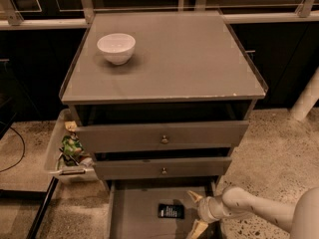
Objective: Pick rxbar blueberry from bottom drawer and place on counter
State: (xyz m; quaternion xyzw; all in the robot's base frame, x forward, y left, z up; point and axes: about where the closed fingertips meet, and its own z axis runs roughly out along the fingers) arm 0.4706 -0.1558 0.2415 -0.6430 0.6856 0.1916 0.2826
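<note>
The rxbar blueberry [171, 211], a small dark flat bar with pale print, lies on the grey floor of the open bottom drawer [139, 215]. My gripper [196, 212] reaches in from the lower right, just right of the bar and apart from it. Its two tan fingers are spread, one [195, 197] behind the bar's level and one [198, 229] in front; it is open and empty. The counter [169, 59] is the flat grey cabinet top above, with a chipped front rim.
A white bowl [116, 47] stands on the counter's back left. Two knobbed drawers [163, 139] sit slightly open above the bottom drawer. A bin with snack packets [70, 151] stands left of the cabinet. A white pole [306, 101] stands at right.
</note>
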